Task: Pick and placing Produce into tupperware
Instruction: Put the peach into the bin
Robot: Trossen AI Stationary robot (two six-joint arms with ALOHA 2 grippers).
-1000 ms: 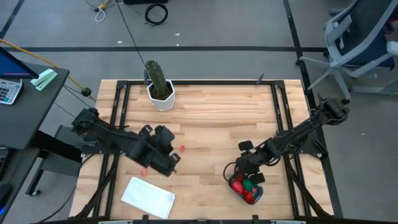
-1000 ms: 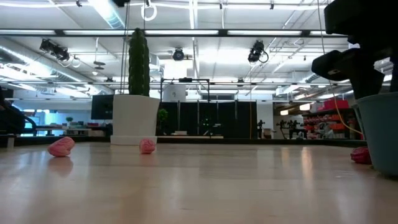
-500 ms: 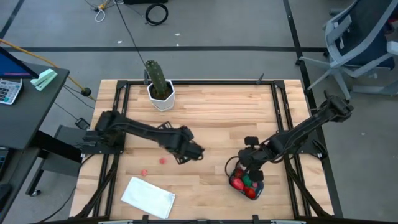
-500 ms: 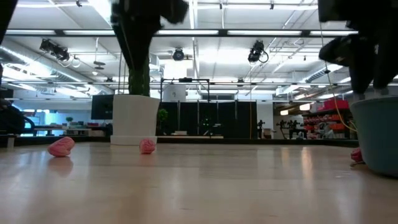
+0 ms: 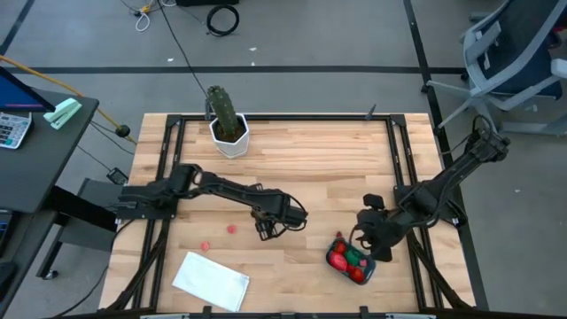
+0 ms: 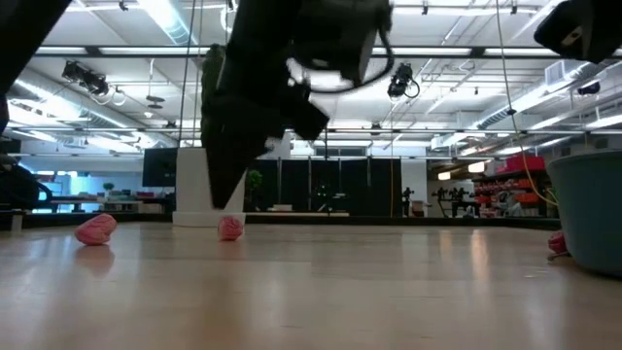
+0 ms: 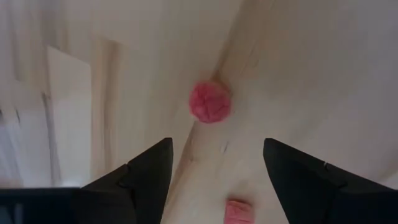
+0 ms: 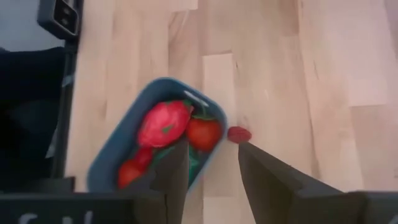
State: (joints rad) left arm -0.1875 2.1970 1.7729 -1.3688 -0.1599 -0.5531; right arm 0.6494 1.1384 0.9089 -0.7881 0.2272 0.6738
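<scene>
Pale wooden planks form the table (image 5: 301,159), where the rounded teal tupperware (image 5: 351,263) sits near the front right, packed with glossy red and green produce (image 8: 166,123). Above it hangs the right gripper (image 5: 376,237), fingers spread. The left gripper (image 5: 268,229), fingers apart, hovers mid-table just beside a bumpy pink berry (image 5: 232,229); another lies near a flat white sheet (image 5: 211,282).

The right gripper (image 8: 212,163) hung above the wooden table (image 8: 348,74) with its two dark fingers (image 8: 171,171) parted. Ahead of the fingers sat the blue container (image 8: 112,152), holding several red pieces of produce (image 8: 165,123) and something green among them. A small red piece (image 8: 239,134) lay on the table just beside the container's rim, outside it, near the gap between the fingers. A dark frame (image 8: 59,15) stood beyond the container.
</scene>
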